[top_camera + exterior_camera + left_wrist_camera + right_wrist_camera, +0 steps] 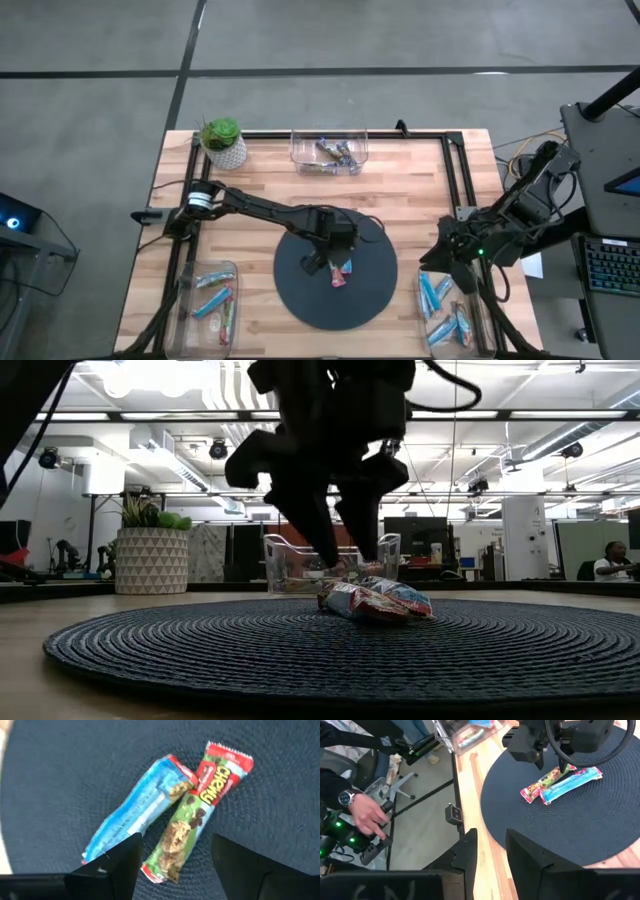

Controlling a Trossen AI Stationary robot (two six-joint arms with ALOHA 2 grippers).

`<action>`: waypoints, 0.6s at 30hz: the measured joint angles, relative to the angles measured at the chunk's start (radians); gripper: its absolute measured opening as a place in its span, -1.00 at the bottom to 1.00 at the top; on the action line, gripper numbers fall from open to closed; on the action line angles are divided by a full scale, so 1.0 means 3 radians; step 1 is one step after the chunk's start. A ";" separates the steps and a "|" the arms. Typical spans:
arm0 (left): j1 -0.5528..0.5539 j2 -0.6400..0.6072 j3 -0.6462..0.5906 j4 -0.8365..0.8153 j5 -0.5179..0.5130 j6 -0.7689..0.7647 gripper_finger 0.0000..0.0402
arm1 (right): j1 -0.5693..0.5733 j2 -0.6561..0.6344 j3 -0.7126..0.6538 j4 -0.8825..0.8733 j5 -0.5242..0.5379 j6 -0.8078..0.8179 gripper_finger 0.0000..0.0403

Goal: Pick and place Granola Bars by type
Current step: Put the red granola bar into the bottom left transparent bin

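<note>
Granola bars remain on the dark round mat [335, 275]: a blue-wrapped bar [137, 810] and a green-and-red bar [200, 810] lie touching side by side near the mat's centre, their upper ends pressed together and the lower ends splayed slightly apart. The left claw [335, 262] hangs directly over them with its jaws spread wide and nothing between them; in its own wrist view the fingers bracket the lower end of the green-and-red bar, with the blue bar's end just beside one finger.

That closeness is the chief hazard. Because the two wrappers touch, a closing finger could land on the blue bar, pinching both types together or dragging the wrong one along, which would spoil the sort. The slick, flat wrappers also lie low on the woven mat, so a descent that stops short would likely slide off the foil, while one that goes too deep could snag the mat's weave.

The right claw [487, 852] waits off the mat's right side, above the bin of blue bars [445, 308] at the worktop [400, 190] edge, jaws narrow and empty. Other bins hold sorted bars: one [212, 297] left of the mat, one [330, 152] beyond it.
</note>
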 joint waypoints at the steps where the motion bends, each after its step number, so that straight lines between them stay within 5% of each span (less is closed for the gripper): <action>1: -0.0003 0.0007 -0.0004 -0.0014 0.0000 0.0014 0.09 | 0.0000 0.0000 -0.0008 0.0005 0.0000 0.0002 -0.54; 18: -0.0010 0.0012 -0.0264 0.0185 0.0007 0.0449 0.09 | -0.0001 0.0000 -0.0042 0.0006 -0.0078 0.0015 -0.57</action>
